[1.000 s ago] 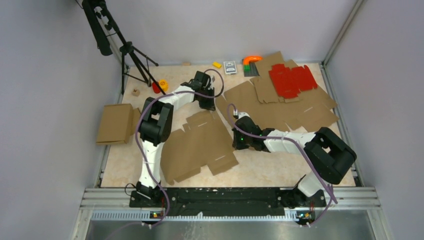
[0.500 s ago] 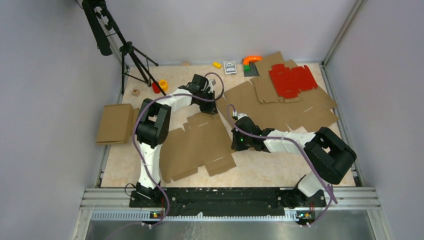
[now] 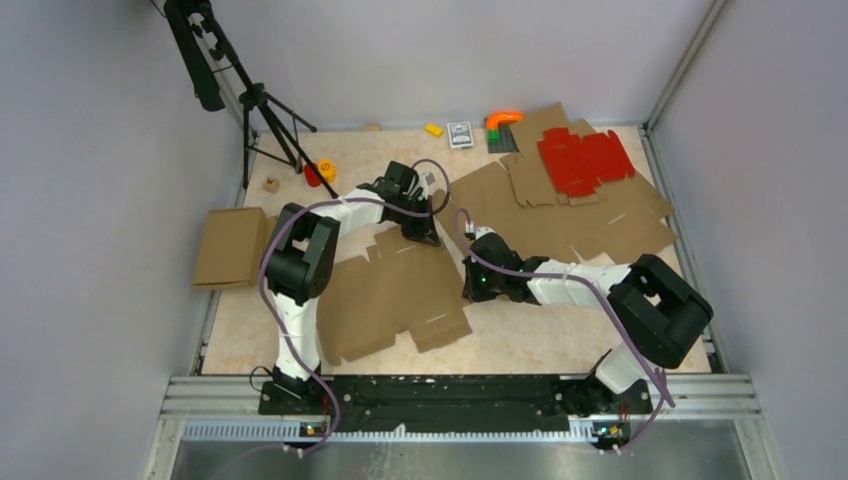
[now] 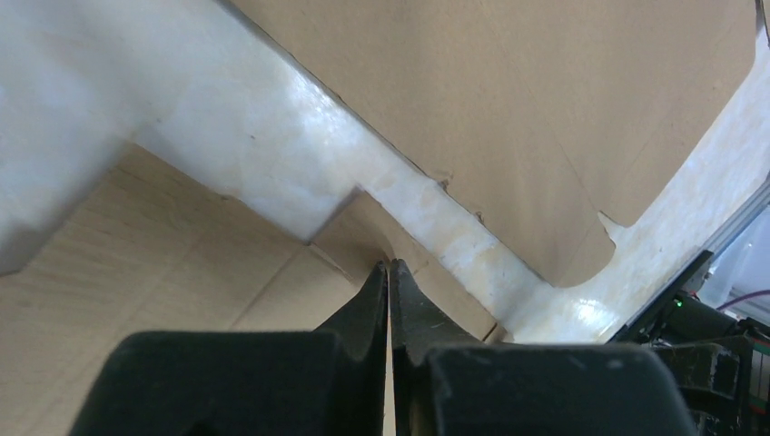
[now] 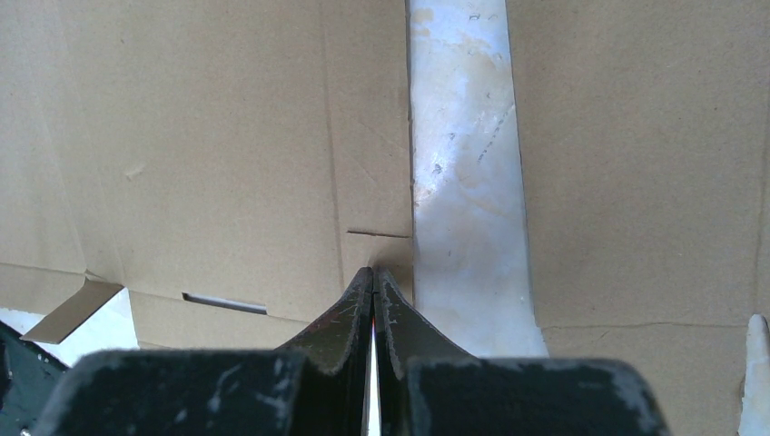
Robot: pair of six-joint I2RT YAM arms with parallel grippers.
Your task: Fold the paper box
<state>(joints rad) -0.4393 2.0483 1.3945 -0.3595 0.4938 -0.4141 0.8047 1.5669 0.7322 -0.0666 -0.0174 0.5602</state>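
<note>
Left tool (image 3: 428, 234) moved nearer and rightward, now at paper box (image 3: 395, 290) far edge

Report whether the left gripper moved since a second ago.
Yes. The left gripper moved nearward, away from the tripod, to the far edge of the paper box.

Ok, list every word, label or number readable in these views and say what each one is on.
No text can be read in any view.
The small dark card at the back: printed face, too small to read.
The paper box, the other brown sheets and the red sheet: plain, no print visible.
</note>
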